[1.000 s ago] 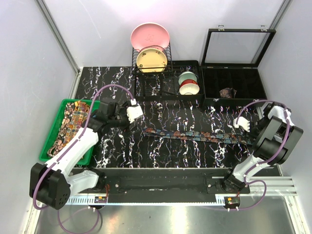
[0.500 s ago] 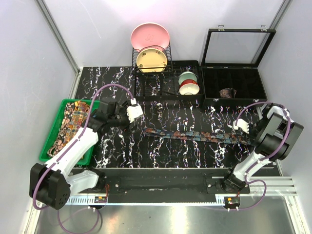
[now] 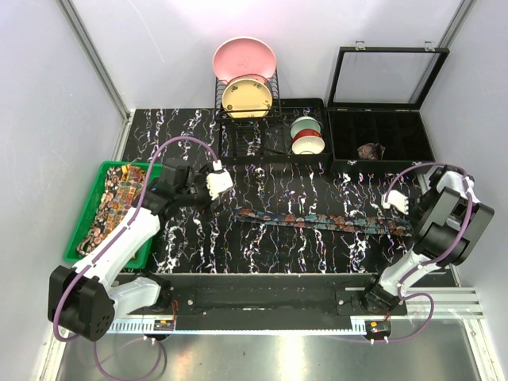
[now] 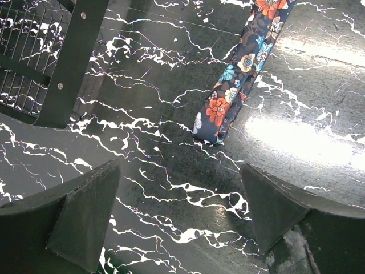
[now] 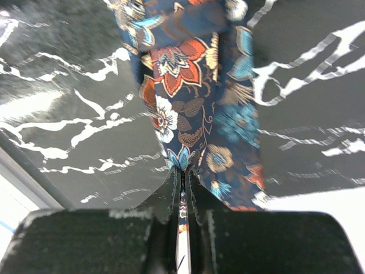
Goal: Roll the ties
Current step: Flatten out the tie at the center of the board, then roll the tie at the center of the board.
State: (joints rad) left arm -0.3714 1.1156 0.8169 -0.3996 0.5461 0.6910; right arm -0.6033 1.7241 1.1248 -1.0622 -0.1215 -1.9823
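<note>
Two lots of cloth in sight: one dark flowered tie (image 3: 317,221) laid flat and nearly straight across the middle of the table (image 3: 198,238), plus more patterned ties (image 3: 115,202) heaped in the green tray (image 3: 73,252) at the left.

Likely light, limp and a little slick. Apt to slide on the glossy top, to wrinkle when pushed, and to spring loose from a roll if let go. Best taken at one end, pinched thin across the width, then turned over on itself.

Right claw (image 5: 183,188) pressed together on that tie's wide end, with the cloth's edge nipped between the fingers. Left claw (image 4: 177,211) spread wide, hovering just short of the narrow end and touching nothing.

Hard to make out: a small brownish lump (image 3: 370,150) in the open black box (image 3: 381,165), perhaps a rolled tie. No telling how many ties in the tray. From above, wide end of the flat tie tucked under the right arm.
</note>
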